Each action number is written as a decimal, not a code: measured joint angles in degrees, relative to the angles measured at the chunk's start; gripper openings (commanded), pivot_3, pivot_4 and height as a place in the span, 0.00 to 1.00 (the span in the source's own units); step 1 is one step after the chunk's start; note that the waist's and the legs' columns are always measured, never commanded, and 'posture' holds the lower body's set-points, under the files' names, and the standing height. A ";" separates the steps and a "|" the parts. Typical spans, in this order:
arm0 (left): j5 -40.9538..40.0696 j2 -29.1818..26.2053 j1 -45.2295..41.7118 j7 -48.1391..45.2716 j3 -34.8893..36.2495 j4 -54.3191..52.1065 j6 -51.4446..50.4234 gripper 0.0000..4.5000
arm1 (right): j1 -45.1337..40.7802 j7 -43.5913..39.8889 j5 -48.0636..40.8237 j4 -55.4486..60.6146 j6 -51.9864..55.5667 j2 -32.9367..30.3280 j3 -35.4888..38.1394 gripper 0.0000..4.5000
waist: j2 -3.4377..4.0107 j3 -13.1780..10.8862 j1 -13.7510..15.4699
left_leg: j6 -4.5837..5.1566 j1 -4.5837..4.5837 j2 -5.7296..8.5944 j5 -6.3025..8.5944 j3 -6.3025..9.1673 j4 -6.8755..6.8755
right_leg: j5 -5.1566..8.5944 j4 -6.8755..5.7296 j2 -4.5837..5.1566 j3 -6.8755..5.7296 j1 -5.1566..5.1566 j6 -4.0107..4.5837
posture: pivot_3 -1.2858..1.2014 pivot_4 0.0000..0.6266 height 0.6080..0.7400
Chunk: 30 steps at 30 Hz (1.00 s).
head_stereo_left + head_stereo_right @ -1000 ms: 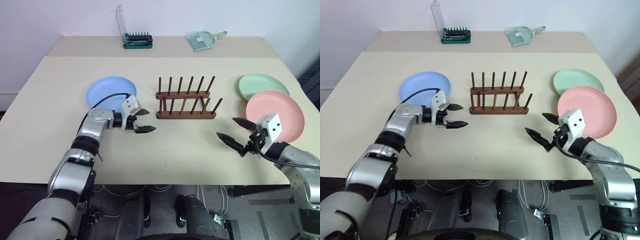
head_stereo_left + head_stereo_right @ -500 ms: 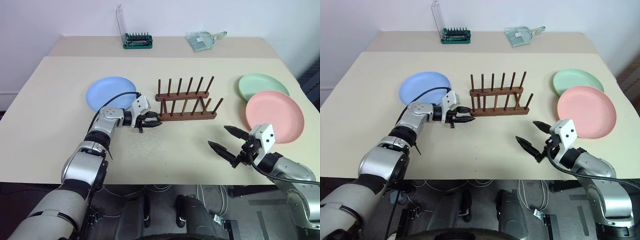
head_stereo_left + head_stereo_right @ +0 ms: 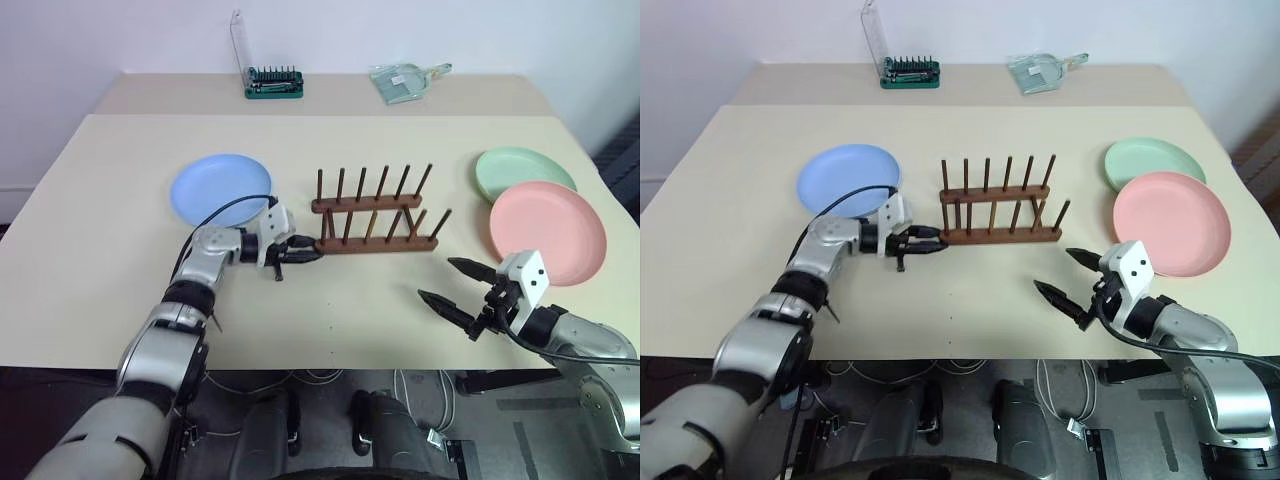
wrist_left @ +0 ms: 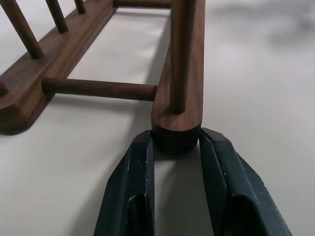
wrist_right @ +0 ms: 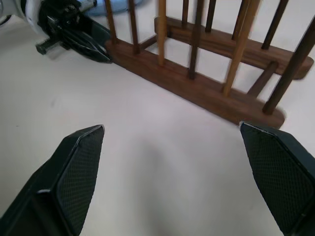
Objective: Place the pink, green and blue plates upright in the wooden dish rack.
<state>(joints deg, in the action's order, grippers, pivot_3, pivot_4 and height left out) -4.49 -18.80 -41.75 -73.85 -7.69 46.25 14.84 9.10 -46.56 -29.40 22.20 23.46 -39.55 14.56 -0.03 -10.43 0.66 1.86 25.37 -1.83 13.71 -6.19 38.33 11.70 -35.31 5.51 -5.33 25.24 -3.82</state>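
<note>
The wooden dish rack (image 3: 375, 218) stands mid-table, all its pegs bare. My left gripper (image 3: 306, 251) is shut on the left end of the rack's near rail (image 4: 176, 125), with a finger on each side of it. The blue plate (image 3: 220, 188) lies flat to the left of the rack, behind my left forearm. The green plate (image 3: 522, 170) and the pink plate (image 3: 547, 232) lie flat at the right, the pink one overlapping the green one's near edge. My right gripper (image 3: 438, 280) hovers open and empty in front of the rack's right end, beside the pink plate.
A green bit case (image 3: 275, 80) with a raised clear lid and a clear dustpan-like item (image 3: 405, 80) sit on the far table. The cream table (image 3: 120, 230) has bare surface in front of the rack, and its front edge is close to both arms.
My left gripper went from open beside the blue plate to the rack, shut on its near rail end, then drew back slightly; the rack shifted a little toward me.
</note>
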 measured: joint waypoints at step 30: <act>-1.03 -1.76 10.64 5.89 -4.97 -24.05 -14.41 0.98 | 2.31 -3.22 1.07 -1.31 -0.19 -2.16 2.36 1.00 | 0.01 0.00 0.09 | 0.17 0.03 -0.03 0.13 0.09 0.63 | 0.05 -0.24 0.03 -0.01 -0.16 0.05 | 0.52 0.24 1.00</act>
<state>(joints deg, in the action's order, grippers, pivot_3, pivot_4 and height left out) -5.52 -20.56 -31.11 -67.97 -12.66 22.19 0.43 11.41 -49.78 -28.33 20.89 23.27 -41.71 16.93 -0.02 -10.42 0.75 2.03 25.40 -1.86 13.84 -6.10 38.96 11.76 -35.56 5.54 -5.34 25.09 -3.77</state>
